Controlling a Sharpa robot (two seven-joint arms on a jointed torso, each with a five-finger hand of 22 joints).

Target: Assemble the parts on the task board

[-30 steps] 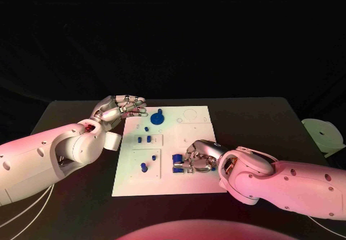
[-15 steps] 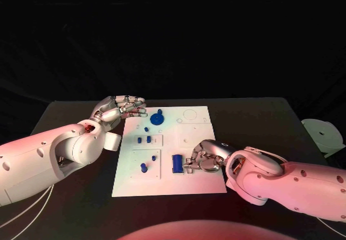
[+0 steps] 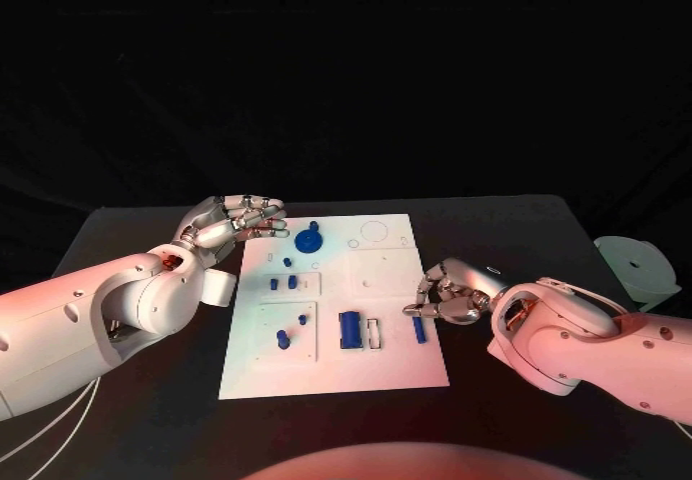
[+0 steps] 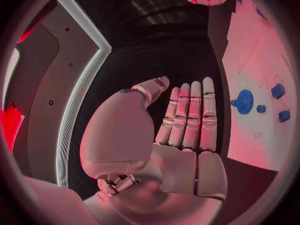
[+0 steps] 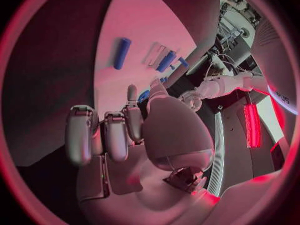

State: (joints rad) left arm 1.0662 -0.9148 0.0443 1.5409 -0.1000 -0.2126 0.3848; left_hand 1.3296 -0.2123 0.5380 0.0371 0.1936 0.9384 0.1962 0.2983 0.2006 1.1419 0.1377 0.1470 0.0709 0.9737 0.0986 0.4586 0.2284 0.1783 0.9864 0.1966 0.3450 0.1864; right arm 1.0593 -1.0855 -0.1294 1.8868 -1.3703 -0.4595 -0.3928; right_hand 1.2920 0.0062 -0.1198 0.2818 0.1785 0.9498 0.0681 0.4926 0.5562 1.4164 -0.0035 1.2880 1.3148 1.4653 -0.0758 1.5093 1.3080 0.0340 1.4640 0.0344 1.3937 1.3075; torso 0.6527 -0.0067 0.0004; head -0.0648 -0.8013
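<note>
The right hand [image 3: 450,296] has slid off the board [image 3: 389,370] toward its right edge, fingers curled, holding nothing. A small blue part [image 3: 420,330] now lies near that edge. The left hand [image 3: 231,221] waits, released, at the board's far left corner.

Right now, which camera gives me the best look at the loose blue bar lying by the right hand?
The head view: the blue bar lies flat on the white board, just beside the right hand, with only its far end covered. The right wrist view also shows the bar, but bent by the lens. The left wrist view catches other blue parts instead.
</note>
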